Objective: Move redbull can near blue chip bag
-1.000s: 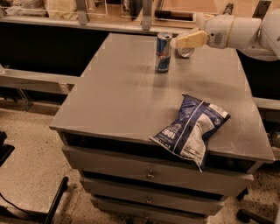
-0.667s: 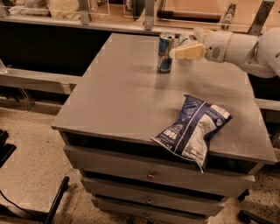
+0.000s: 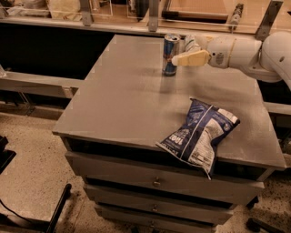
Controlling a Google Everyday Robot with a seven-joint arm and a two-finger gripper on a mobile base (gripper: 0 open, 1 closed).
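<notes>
The redbull can (image 3: 171,54), tall, slim, blue and silver, stands upright at the far middle of the grey table (image 3: 132,100). My gripper (image 3: 184,58), cream-coloured on a white arm, reaches in from the right and its tip is right beside the can's right side at mid height. The blue chip bag (image 3: 200,133), crinkled navy with white lettering, lies near the table's front right edge, well apart from the can. A shorter silvery-white can (image 3: 191,43) is partly hidden behind my gripper.
The table top sits on a cabinet with drawers (image 3: 157,182). A counter with metal posts (image 3: 152,13) runs along the back edge. A dark base part (image 3: 54,214) lies on the speckled floor at the front left.
My gripper has moved left toward the redbull can and now sits right beside it. The can and the chip bag have not moved.
</notes>
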